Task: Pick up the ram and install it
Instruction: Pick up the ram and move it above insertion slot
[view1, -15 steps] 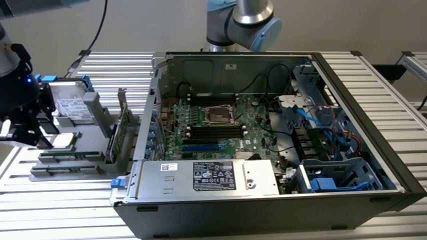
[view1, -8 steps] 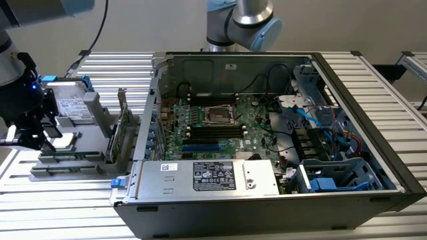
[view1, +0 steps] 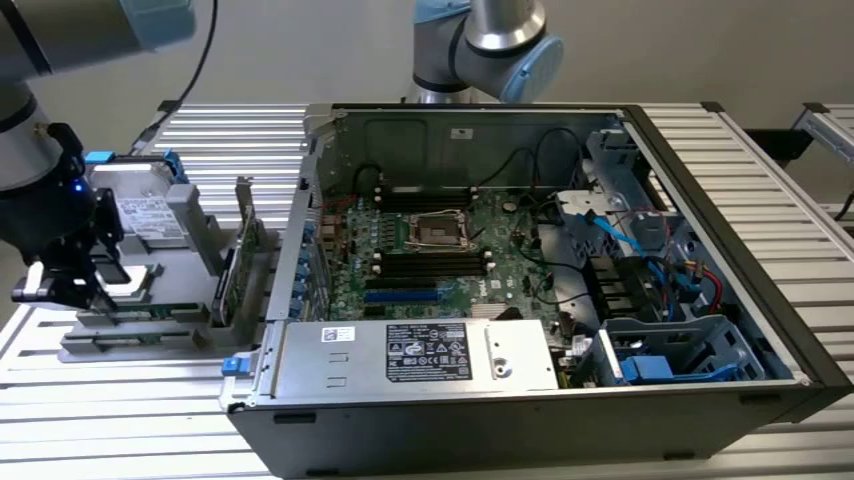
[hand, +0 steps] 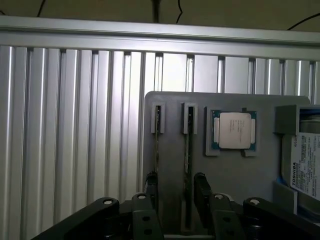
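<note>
The gripper (hand: 176, 194) is open above the grey holder (hand: 172, 145). One ram (hand: 188, 150) stands on edge below its two fingers.

The ram (hand: 188, 155), a thin dark stick seen edge-on, stands upright in the gray holder's (hand: 172, 150) second slot from its edge.

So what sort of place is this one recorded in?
Probably a robotics lab bench set up for PC assembly: an open computer case sits on a slatted aluminium table, beside a grey fixture holding the ram and a processor chip.
</note>
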